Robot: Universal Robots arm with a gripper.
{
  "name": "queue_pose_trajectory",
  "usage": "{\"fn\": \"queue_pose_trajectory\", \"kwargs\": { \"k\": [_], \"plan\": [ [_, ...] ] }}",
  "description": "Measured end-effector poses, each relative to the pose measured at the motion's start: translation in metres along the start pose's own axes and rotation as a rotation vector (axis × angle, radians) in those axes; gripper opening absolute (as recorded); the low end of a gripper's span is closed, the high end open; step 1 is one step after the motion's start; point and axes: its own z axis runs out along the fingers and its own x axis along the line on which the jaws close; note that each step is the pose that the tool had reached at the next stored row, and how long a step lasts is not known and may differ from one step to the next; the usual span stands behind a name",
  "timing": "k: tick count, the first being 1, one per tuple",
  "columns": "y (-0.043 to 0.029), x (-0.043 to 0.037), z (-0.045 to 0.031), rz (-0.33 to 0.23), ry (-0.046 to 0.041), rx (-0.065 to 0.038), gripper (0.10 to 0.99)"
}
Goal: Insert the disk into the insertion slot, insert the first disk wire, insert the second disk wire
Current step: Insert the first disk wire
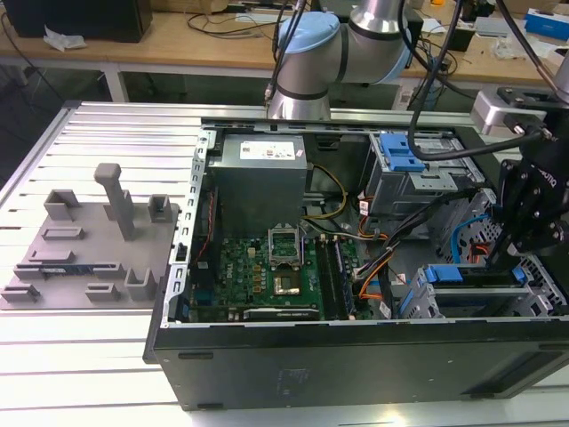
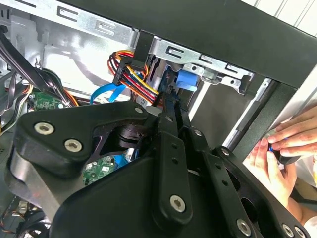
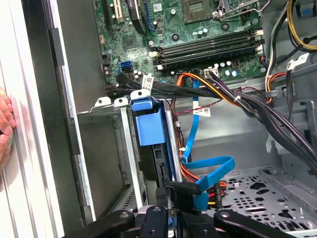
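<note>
The disk [image 3: 148,124], in its bright blue carrier, sits edge-on inside the insertion slot [image 3: 126,148], a grey metal cage at the case's corner. The exterior view shows the disk [image 1: 467,276] in the cage [image 1: 422,302] on that view's right. My gripper [image 3: 166,192] reaches down at the disk's end, shut on the black connector [image 3: 185,189] of a flat blue wire [image 3: 213,166]. The narrow fingers [image 2: 171,114] point at the blue carrier [image 2: 188,79]. A red, yellow and orange wire bundle [image 2: 131,69] with a black plug hangs beside it. From outside, the gripper [image 1: 496,262] dips into the case.
A person's hands [image 2: 290,146] rest outside the case wall, close to the gripper. Inside are the green motherboard [image 1: 267,267], a grey power supply [image 1: 258,173], a taller bay with a blue latch [image 1: 404,165] and thick black cables [image 3: 257,106]. A grey fixture plate [image 1: 89,240] lies on the exterior view's left.
</note>
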Motion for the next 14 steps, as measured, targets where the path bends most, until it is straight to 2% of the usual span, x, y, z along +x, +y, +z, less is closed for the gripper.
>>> {"fn": "queue_pose_trajectory", "kwargs": {
  "k": [14],
  "plan": [
    [0.0001, -0.0006, 0.0048, -0.025, -0.0003, 0.003, 0.165]
  ]
}}
